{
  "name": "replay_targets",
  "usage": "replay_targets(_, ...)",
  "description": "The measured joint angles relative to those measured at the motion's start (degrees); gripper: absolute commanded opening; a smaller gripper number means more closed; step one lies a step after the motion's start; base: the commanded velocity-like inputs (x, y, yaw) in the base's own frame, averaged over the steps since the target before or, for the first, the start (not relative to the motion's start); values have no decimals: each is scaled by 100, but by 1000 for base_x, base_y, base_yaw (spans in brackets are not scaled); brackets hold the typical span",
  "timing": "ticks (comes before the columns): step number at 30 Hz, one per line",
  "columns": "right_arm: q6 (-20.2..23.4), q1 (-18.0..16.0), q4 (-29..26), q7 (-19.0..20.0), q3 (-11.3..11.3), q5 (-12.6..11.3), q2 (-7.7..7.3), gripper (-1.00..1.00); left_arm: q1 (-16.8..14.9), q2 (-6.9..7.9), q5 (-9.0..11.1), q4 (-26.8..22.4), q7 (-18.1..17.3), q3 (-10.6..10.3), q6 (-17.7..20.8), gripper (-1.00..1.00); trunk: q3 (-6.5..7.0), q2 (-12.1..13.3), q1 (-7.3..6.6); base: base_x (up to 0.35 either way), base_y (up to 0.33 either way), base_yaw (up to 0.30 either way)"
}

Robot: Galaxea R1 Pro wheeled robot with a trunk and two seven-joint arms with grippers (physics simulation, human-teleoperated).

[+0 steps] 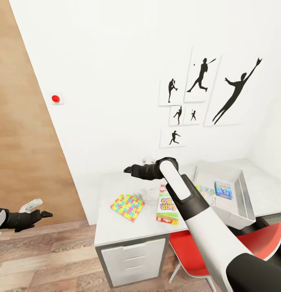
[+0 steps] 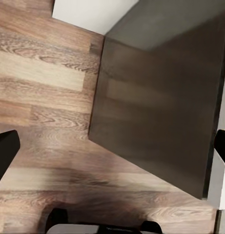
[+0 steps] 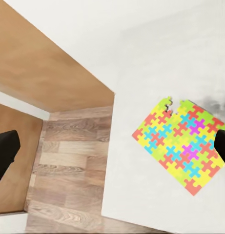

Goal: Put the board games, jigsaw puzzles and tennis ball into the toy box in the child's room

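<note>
**Operator:** Starting from the left, my left gripper (image 1: 46, 213) hangs low over the wood-plank floor, well away from the desk. Its wrist camera has the two fingertips at opposite edges of the frame, so the jaws are wide apart with nothing in them. My right gripper (image 1: 126, 170) hovers over the far left part of the long grey-white mottled table (image 1: 116, 231), jaws spread wide too, holding nothing.

**Spotter:** What is under it?

**Operator:** A thin flat multicoloured jigsaw puzzle square (image 1: 128, 207), lying flat near the table's left end. I judge it light and stiff, but so thin that the fingers have no side to pinch. I would nudge it toward the table edge and take it by an overhanging rim.

**Spotter:** And to its right?

**Operator:** The white SKIP-BO board game box (image 1: 167, 205), flat on the table and partly behind my forearm. It has some thickness, so I expect a grip across its narrow width would hold.

**Spotter:** The container?

**Operator:** The pale grey-white plastic toy box (image 1: 246, 202) stands at the right. Inside lie a small blue printed box (image 1: 223, 190) and another colourful flat piece (image 1: 207, 193), which I cannot identify.
</note>
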Motion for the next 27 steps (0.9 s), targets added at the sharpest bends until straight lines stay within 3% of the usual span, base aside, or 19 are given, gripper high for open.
replay_targets(3,39,-29,179,-162,-8,4,113,100,0,-14,5,0,121,7,-33,100,-28,0,0,0,0,0)
replay_targets(9,61,-96,645,-374,-23,17,114,100,0,-22,6,0,190,8,-129,100,-84,0,0,0,0,0)
replay_targets(16,58,-105,751,-392,-28,17,114,100,0,-23,6,0,189,10,-408,100,-150,0,0,0,19,0)
replay_targets(27,51,-105,779,-386,-36,19,114,100,0,-14,7,0,188,15,-472,100,-253,-1,0,0,131,0)
